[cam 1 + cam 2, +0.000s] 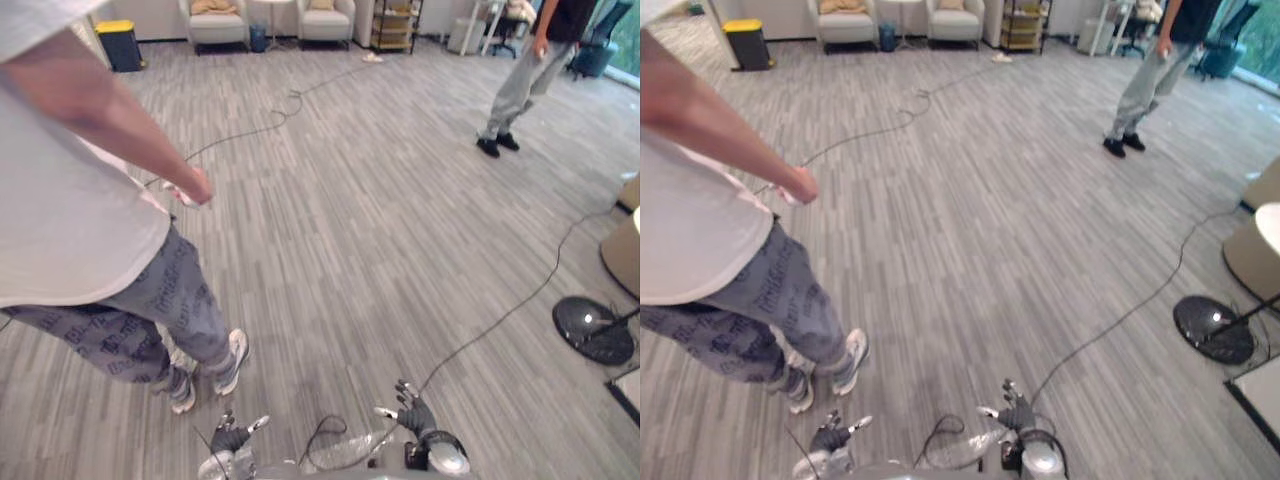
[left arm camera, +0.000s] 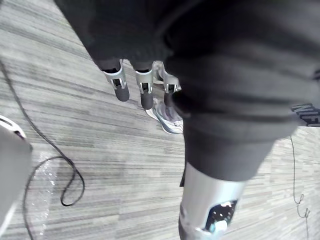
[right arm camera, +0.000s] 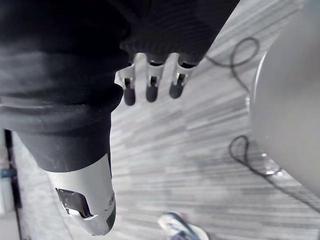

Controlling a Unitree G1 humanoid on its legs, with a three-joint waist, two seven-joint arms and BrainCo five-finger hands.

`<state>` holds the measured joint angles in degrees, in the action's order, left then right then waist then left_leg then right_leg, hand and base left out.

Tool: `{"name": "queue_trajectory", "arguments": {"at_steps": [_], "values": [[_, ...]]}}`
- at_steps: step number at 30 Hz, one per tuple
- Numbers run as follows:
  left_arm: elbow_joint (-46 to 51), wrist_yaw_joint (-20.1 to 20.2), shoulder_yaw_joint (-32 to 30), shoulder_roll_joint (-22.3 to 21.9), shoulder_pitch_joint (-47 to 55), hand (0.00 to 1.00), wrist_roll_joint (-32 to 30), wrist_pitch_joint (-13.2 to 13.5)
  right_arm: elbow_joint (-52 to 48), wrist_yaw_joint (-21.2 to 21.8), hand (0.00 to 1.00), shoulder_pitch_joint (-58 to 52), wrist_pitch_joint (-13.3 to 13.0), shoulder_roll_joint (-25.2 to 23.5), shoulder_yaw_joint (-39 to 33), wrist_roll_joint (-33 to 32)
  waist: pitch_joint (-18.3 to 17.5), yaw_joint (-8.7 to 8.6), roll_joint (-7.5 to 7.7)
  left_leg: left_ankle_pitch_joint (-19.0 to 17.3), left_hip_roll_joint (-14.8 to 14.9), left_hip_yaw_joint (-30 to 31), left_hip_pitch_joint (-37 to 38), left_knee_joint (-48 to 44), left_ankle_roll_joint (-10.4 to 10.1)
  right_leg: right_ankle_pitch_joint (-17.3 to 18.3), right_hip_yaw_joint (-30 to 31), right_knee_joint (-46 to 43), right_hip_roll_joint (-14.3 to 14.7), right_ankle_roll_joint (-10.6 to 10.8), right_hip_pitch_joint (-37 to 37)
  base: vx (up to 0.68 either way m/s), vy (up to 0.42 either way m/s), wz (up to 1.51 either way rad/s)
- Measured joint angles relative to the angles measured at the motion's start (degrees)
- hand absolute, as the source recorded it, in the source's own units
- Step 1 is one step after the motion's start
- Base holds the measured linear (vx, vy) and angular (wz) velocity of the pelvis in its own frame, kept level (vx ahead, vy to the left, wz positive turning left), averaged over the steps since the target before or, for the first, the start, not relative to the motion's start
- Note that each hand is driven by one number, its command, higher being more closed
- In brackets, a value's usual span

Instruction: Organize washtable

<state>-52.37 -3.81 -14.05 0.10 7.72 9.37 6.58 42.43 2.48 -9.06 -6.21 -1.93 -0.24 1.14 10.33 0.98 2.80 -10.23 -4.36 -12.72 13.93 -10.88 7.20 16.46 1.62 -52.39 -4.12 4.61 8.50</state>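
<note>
1. Across the room runs grey striped floor [image 1: 380, 250]; honestly can't tell which way the washtable lies from either hand.
2. One person [image 1: 70, 220] in patterned trousers stands close on the left, a second person [image 1: 520, 80] far off to the right.
3. Round black base [image 1: 592, 328] sits on the floor at the right.
4. Down low, left hand [image 1: 232, 437] and right hand [image 1: 415, 412] hang with fingers loose and apart, gripping nothing; neither looks nearer.
</note>
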Motion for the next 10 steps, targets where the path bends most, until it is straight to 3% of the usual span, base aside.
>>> {"name": "queue_trajectory", "arguments": {"at_steps": [1, 2, 3, 4, 5, 7, 8, 9, 10], "values": [[0.0, 0.0, 0.0, -0.1, 0.0, 0.00, 0.0, 0.0, 0.1, 0.0, 0.00, -0.2, 0.0, 0.0, -0.7, 0.0, 0.0, -0.24, -0.02, -0.7, 0.0, 1.8, 1.2, 0.0, -1.2, 0.2, -1.1, 6.1, 0.8, -0.4, 1.4, 0.48, 0.003, 0.92], [0.1, -0.1, -0.4, -0.2, 0.2, 0.00, 0.0, 0.1, 0.1, 0.0, 0.00, -0.3, 0.0, 0.1, -1.2, 0.0, -0.5, -0.16, 0.27, -2.3, -0.5, 2.7, 1.9, -0.2, -4.1, -3.0, -0.4, 18.6, 2.4, -3.4, 1.7, 0.49, -0.002, 0.77], [0.2, -0.1, -0.9, 0.0, 0.2, 0.00, 0.0, 0.1, 0.5, 0.0, 0.00, -0.4, 0.0, -0.1, -1.0, -0.1, -0.9, 0.00, 1.08, -2.6, -1.3, 3.1, 2.0, -0.5, -4.5, -6.9, -0.4, 23.3, 2.7, -5.6, 1.8, 0.36, -0.007, 0.55], [-0.2, -0.1, -1.9, 0.2, 0.2, 0.00, 0.0, 0.1, 0.8, 0.0, 0.00, -0.5, 0.2, -0.1, -0.9, -0.3, -1.1, -0.02, 1.96, -2.9, -2.5, 3.6, 2.1, -1.7, -5.1, -11.2, 0.8, 24.6, 3.3, -4.9, 2.2, 0.50, 0.038, 0.35], [-1.1, -0.1, -2.1, -0.9, 1.0, 0.00, 0.0, 0.0, 0.6, 0.0, 0.00, -0.2, 0.2, 0.9, -0.9, -0.3, -1.9, 0.82, 1.11, -3.8, -1.2, 3.7, -2.4, -12.2, -6.3, -11.7, 1.7, 27.1, 1.4, -5.3, -0.8, 0.48, 0.057, 0.26], [-0.6, -0.1, -2.5, -1.4, 1.7, 0.00, 0.2, 0.6, 3.4, 0.0, 0.00, 0.2, 0.3, 1.0, -1.1, -0.4, -2.4, 1.50, 0.77, -6.8, 0.6, 2.7, -3.8, -10.4, -5.7, -12.0, 2.2, 31.7, 0.4, -4.8, -4.4, 0.38, 0.066, 0.09], [-0.4, -0.1, -2.9, -1.6, 1.7, 0.00, 0.1, 0.7, 4.1, -0.1, 0.00, 0.7, 0.3, 1.1, -1.1, -0.4, -2.4, 1.50, 0.78, -7.2, 1.5, 2.8, -4.0, -7.3, -6.4, -12.1, 2.1, 32.9, 0.1, -4.7, -5.5, 0.35, 0.046, 0.14], [-0.4, -0.1, -3.0, -1.7, 1.9, 0.00, 0.1, 0.7, 5.1, -0.1, 0.00, 1.1, 0.3, 0.9, -1.1, -0.5, -2.4, 1.36, 0.59, -6.0, 3.1, 2.9, -4.1, 0.6, -7.6, -12.1, 1.4, 35.0, -0.2, -4.5, -7.9, 0.37, 0.071, 0.20], [-0.5, -0.1, -3.0, -2.1, 2.0, 0.00, 0.2, 0.8, 5.3, -0.1, 0.00, 1.2, 0.3, 1.0, -1.1, -0.5, -2.8, 1.24, -0.43, 4.0, 5.9, 2.6, -3.6, 6.3, -8.3, -12.0, 0.8, 37.1, 0.6, -3.1, -9.5, 0.22, 0.056, 0.18]]}}
